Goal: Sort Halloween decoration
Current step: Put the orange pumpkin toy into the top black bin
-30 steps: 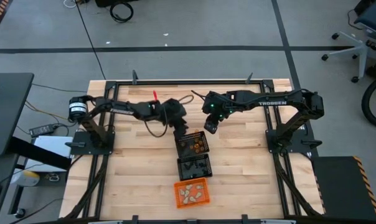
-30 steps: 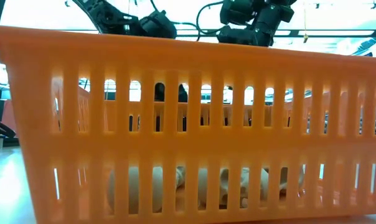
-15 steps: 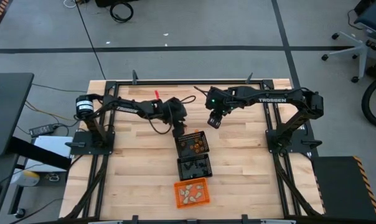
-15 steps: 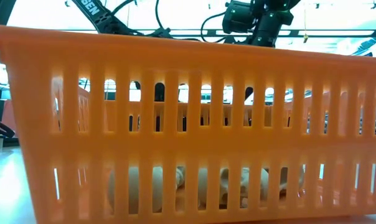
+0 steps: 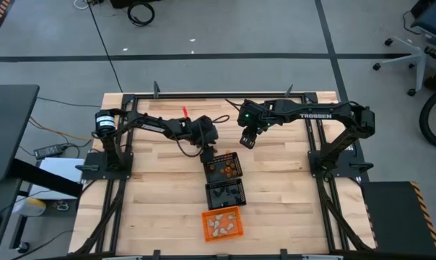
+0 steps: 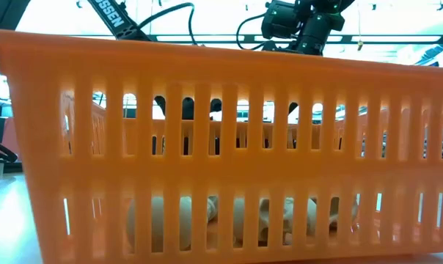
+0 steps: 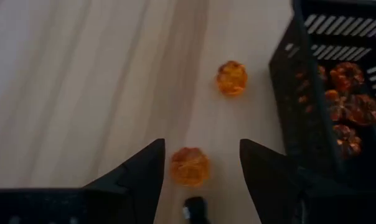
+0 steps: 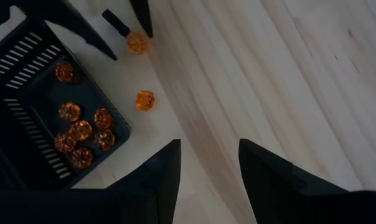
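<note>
My left gripper (image 5: 206,148) is open and low over the table, just left of the far black mesh basket (image 5: 236,157). One orange pumpkin trinket (image 7: 189,165) lies on the wood between its fingers, which stand apart from it. A second loose orange trinket (image 7: 231,78) lies farther on, beside the basket wall. Several orange trinkets (image 7: 347,106) lie in that basket. My right gripper (image 5: 247,139) is open and empty above the table, beyond the basket's far right corner. Its wrist view shows both loose trinkets: the one between my left gripper's fingers (image 8: 137,42) and the second one (image 8: 144,99).
A second black mesh basket (image 5: 240,183) with dark trinkets stands just nearer than the first. An orange slotted basket (image 5: 205,224) with cream-white trinkets (image 6: 243,220) stands nearest and fills the low view. Bare wood lies to the left and right of the row of baskets.
My left gripper has gone down toward the table beside the far black basket, staying open. My right gripper has drawn back a little toward the table's far edge, away from the basket.
</note>
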Robot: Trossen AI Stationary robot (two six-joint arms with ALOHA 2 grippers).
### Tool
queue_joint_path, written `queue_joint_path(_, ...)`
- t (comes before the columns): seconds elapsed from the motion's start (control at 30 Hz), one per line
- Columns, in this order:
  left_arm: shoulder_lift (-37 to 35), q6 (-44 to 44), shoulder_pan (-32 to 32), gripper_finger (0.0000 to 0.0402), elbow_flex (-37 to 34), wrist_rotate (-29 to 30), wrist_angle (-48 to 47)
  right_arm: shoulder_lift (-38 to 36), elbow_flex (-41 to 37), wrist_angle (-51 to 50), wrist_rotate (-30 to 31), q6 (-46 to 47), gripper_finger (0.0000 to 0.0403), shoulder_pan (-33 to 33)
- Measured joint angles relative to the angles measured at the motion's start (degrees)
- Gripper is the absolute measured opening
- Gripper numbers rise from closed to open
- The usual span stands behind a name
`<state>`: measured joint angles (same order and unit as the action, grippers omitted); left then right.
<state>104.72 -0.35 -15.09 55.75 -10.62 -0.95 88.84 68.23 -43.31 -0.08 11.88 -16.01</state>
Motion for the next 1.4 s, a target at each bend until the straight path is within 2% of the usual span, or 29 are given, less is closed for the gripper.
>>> queue_joint_path(0.47,2.87,0.90,1.16,0.0214,0.08,3.49,0.69,0.00,0.02,0.08,-1.26,0.59,0.0165,0.10)
queue_joint_path(0.93,1.79,5.85,-0.37,0.0145,0.18,3.13,-5.08,0.02,0.02,0.24,-1.29,0.59,0.0165,0.11)
queue_joint_path(1.4,1.04,5.46,0.54,0.0142,-0.14,1.73,-3.46,0.02,0.02,1.31,-1.46,1.68,0.0165,0.11)
